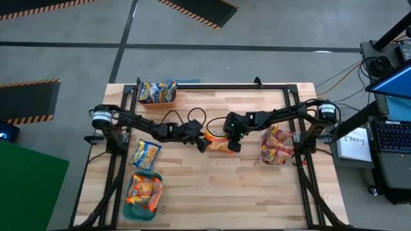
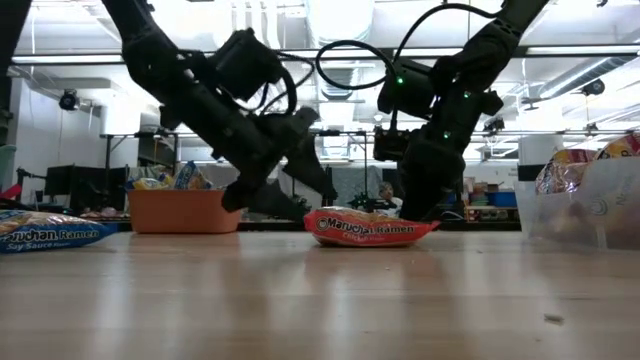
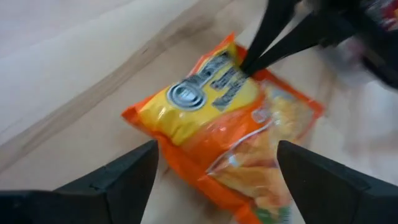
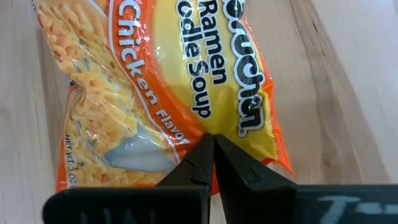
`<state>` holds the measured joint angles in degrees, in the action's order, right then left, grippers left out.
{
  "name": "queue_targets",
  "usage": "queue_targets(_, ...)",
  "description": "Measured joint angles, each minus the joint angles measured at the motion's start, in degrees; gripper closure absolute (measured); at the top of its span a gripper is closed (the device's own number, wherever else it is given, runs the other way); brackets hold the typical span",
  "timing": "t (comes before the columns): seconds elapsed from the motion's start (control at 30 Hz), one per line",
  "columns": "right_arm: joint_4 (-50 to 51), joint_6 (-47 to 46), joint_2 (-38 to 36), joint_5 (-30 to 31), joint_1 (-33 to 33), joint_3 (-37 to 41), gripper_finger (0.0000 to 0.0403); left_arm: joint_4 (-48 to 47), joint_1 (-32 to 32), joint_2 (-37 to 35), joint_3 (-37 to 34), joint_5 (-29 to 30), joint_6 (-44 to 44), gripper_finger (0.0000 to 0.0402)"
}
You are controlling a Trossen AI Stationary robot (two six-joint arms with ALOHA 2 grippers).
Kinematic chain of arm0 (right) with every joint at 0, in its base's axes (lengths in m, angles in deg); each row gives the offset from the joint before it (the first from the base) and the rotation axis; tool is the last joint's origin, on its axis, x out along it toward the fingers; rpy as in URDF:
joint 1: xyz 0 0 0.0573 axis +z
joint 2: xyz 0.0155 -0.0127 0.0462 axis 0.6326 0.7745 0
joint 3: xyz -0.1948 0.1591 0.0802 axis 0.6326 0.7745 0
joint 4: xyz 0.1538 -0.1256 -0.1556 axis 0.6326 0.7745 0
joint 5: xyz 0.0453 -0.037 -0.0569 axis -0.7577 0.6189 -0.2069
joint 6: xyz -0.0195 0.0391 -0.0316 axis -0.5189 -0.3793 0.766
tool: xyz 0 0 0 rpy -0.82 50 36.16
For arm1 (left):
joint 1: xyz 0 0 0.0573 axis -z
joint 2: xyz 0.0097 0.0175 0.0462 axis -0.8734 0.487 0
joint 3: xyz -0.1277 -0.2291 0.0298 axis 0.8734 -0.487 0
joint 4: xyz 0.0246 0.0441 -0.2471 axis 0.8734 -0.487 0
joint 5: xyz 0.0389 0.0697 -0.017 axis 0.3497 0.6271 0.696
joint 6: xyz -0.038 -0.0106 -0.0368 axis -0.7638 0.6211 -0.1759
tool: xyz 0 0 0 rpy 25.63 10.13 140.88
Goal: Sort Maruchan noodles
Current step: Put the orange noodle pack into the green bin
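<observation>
Pinching the orange noodle packet (image 4: 180, 81) at its crinkly edge, the right gripper (image 4: 213, 158) is clenched on a light, slippery, crushable thing best taken by that seam, while the left gripper (image 3: 214, 180) hangs released beside it.

Orange-and-yellow chicken packet (image 1: 220, 144) flat at centre of surface (image 1: 212, 192), label up, pinched at one edge. Blue-and-yellow packet (image 1: 145, 154) flat, well left of it. More blue-and-yellow packets (image 1: 157, 92) heaped in far-left bin. Orange packets (image 1: 145, 191) stacked in near-left bin. Red/pink packets (image 1: 277, 145) piled at right.
</observation>
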<state>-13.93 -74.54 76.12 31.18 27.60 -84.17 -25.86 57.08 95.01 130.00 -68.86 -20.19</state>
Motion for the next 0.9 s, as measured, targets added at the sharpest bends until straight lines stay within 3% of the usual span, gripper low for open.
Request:
queue_targets(0.5,-1.0,-0.1,0.1,0.0,0.0,0.1,0.0394,7.8,-0.1,5.2,0.0,0.6,-0.1,0.0111)
queue_targets(0.67,-1.3,-0.4,0.1,0.0,0.0,0.1,0.0394,7.6,0.0,5.3,0.0,0.6,0.1,0.0143)
queue_targets(0.9,-2.1,-0.5,0.1,0.0,0.0,0.1,0.0394,7.6,0.0,5.3,0.0,0.6,1.1,0.0220)
